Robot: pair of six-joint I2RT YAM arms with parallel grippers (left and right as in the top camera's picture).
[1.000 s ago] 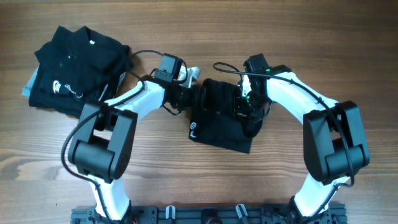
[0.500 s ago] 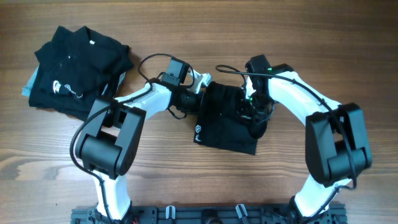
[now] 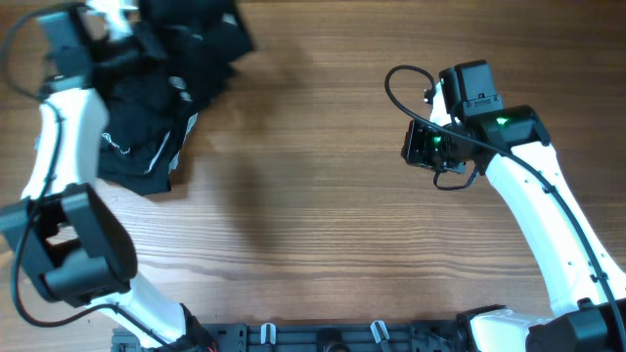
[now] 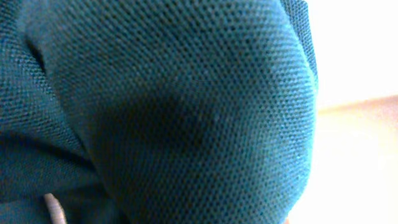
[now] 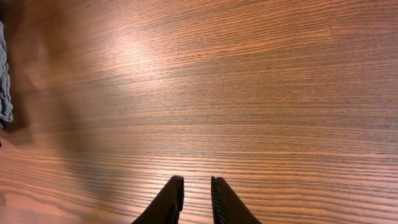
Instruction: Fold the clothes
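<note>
The clothes are black shirts heaped at the table's far left [image 3: 137, 117], one showing a white logo print. A bunched black shirt [image 3: 196, 39] hangs over the top of the heap at my left gripper [image 3: 115, 24]. Its fingers are buried in the fabric. Dark mesh fabric [image 4: 174, 106] fills the left wrist view and hides the jaws. My right gripper [image 3: 419, 147] hovers above bare wood at the right, well away from the clothes. In its wrist view the right gripper [image 5: 197, 180] has a narrow gap between its fingers and nothing in it.
The wooden table [image 3: 313, 205] stretches between the two arms. A strip of grey fabric [image 5: 5, 81] shows at the left edge of the right wrist view. The arm bases stand along the near edge.
The folded shirt has left the table's middle, and my left arm has swung with it to the heap at the far left. My right gripper has let go, risen and moved right.
</note>
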